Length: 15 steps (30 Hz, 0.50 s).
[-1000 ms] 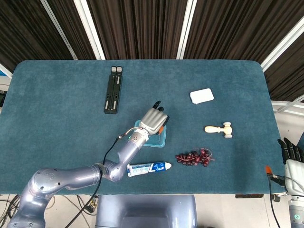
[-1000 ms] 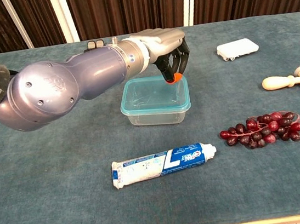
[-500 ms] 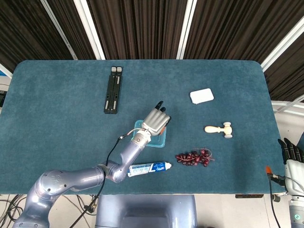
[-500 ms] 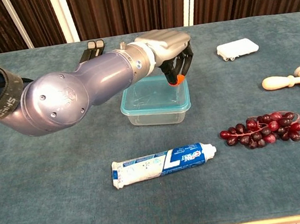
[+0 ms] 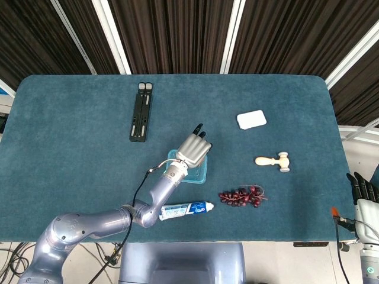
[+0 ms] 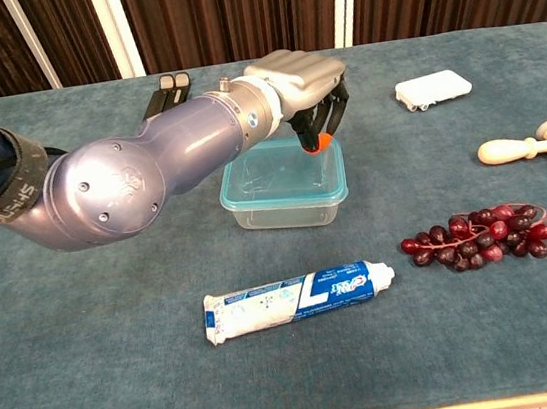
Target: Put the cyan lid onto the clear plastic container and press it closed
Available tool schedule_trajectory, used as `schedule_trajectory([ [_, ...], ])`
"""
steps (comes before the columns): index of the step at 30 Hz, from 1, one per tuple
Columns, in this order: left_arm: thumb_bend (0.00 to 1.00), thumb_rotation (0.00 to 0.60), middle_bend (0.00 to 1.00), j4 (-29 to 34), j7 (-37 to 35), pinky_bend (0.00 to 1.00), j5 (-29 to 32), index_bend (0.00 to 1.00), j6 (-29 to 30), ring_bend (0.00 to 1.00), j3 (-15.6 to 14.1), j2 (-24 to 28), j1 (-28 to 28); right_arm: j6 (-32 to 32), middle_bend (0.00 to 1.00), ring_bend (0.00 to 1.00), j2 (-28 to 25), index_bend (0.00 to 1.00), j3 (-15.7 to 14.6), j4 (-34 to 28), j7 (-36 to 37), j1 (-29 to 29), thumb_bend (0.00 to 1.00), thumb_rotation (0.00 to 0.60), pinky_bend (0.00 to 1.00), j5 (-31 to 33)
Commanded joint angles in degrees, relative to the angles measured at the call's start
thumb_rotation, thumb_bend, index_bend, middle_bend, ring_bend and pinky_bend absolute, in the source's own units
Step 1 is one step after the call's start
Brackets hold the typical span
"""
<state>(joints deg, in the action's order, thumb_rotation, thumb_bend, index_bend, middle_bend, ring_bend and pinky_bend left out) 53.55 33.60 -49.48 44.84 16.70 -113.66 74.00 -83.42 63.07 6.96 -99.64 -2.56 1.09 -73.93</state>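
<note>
The clear plastic container (image 6: 282,188) stands mid-table with the cyan lid (image 6: 253,199) lying on top of it. It also shows in the head view as the container (image 5: 198,173), partly hidden under my hand. My left hand (image 6: 300,80) hovers over the container's far edge, fingers bent downward and holding nothing. Its orange-tipped thumb (image 6: 317,142) is at the lid's surface; I cannot tell if it touches. From above, the left hand (image 5: 194,151) covers the container's far half. My right hand (image 5: 362,195) stays at the table's near right corner, fingers straight, empty.
A toothpaste tube (image 6: 291,301) lies in front of the container. Red grapes (image 6: 479,233) sit to its right, with a wooden mallet (image 6: 533,147) and a white toy bus beyond. A black bar (image 5: 141,111) lies at the far left.
My left hand has shifted only slightly over the container, its thumb tip dipping back toward the lid. The container and the right hand have not moved.
</note>
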Motion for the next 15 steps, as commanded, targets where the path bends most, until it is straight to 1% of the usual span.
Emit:
schedule_trajectory([
  [1,0.55,0.6,0.56,-0.6,0.5,0.06,0.0,0.64,0.1,0.21,0.1,-0.3,0.1,0.0,0.0,0.0,0.0,0.04,0.0,0.0,0.0,0.0,0.36,0.6,0.0,0.0],
  [15,0.55,0.6,0.56,-3.3,2.6,0.06,-1.5,0.64,0.1,0.21,-0.1,-2.2,0.5,0.0,0.0,0.0,-0.1,0.04,0.0,-0.1,0.0,0.0,0.36,0.6,0.0,0.0],
])
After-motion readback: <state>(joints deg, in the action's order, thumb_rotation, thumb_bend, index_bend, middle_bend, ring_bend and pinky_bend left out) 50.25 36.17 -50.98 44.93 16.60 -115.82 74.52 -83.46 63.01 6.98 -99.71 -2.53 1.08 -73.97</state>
